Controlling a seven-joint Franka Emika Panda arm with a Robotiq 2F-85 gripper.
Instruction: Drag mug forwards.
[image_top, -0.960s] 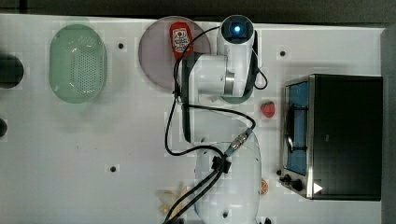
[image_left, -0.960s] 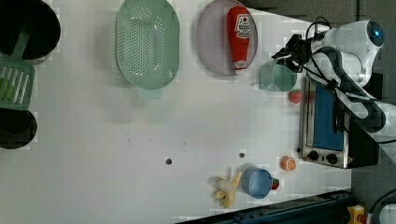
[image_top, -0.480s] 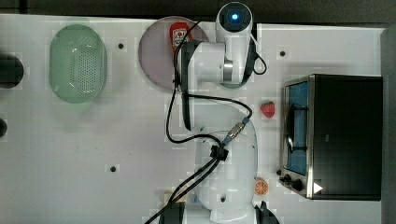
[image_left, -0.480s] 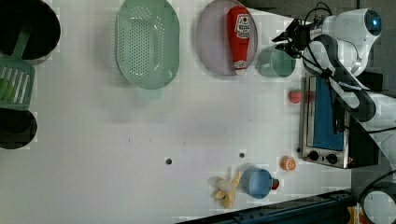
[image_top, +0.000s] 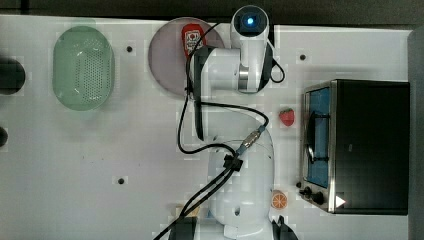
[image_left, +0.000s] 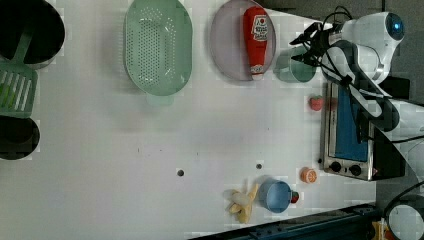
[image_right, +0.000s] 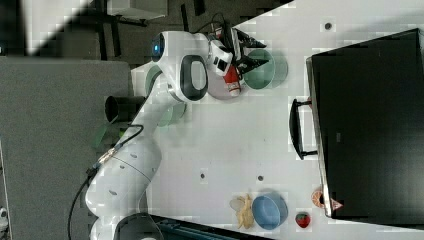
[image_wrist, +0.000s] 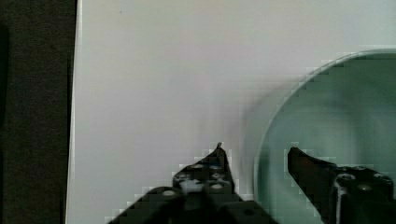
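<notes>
**Light-green mug upright at the table's far edge**

The mug (image_left: 295, 65) is a small, round, pale blue-green cup, standing upright with its open mouth facing up and nothing visible inside it. In the left view it sits just to the right of the lilac plate (image_left: 227, 45), close to the plate's rim. In the right view the mug (image_right: 264, 70) stands near the table's upper edge. The wrist view shows its thin curved rim (image_wrist: 271, 121) and a smooth, shaded interior resting on the white tabletop (image_wrist: 163, 84).

One mug (image_left: 295, 67), one plate (image_left: 227, 42) (lilac), one colander (image_left: 157, 47), two strawberries (image_left: 315, 103)
</notes>
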